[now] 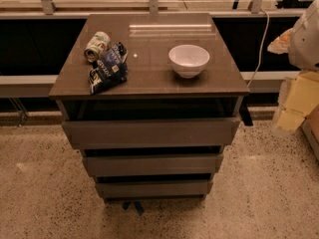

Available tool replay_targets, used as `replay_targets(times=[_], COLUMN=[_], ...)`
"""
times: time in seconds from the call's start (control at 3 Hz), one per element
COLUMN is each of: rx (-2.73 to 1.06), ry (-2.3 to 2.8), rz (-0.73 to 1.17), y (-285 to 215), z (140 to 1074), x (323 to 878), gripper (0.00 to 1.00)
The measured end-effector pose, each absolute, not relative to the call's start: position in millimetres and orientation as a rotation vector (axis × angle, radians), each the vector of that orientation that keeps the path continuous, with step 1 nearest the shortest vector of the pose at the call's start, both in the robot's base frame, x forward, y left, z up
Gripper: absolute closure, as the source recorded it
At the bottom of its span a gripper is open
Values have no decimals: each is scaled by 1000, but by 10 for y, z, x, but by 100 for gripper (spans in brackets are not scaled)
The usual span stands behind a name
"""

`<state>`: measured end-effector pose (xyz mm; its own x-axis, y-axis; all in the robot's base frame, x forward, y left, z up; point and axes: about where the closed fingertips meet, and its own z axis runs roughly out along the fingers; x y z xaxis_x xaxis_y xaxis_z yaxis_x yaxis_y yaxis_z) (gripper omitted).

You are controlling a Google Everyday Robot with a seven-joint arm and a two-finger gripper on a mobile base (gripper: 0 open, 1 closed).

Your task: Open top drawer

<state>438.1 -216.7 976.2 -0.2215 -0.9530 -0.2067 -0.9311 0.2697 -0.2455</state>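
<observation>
The top drawer (149,132) is the widest grey-brown front, just under the cabinet's brown glossy top (149,83). A dark gap shows between its upper edge and the top. Two narrower drawer fronts (152,164) sit below it. My gripper (294,106) is at the far right edge of the view, pale and yellowish, beside the cabinet's right side and apart from the drawer. The white arm (305,34) rises above it.
On the cabinet top lie a tipped can (96,46), a dark blue snack bag (107,69) and a white bowl (189,60). A white cable (259,39) hangs behind on the right. A low ledge and window rail run behind. Speckled floor (45,193) surrounds the cabinet.
</observation>
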Motion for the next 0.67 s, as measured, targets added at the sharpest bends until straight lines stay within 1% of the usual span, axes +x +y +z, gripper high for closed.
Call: replay_targets(times=[0.33, 0.67], rx=[-1726, -1792], ry=[2228, 2166], rz=[-100, -70], y=[-2160, -1944], z=[9768, 9533], x=[4389, 4530], gripper=[0, 0])
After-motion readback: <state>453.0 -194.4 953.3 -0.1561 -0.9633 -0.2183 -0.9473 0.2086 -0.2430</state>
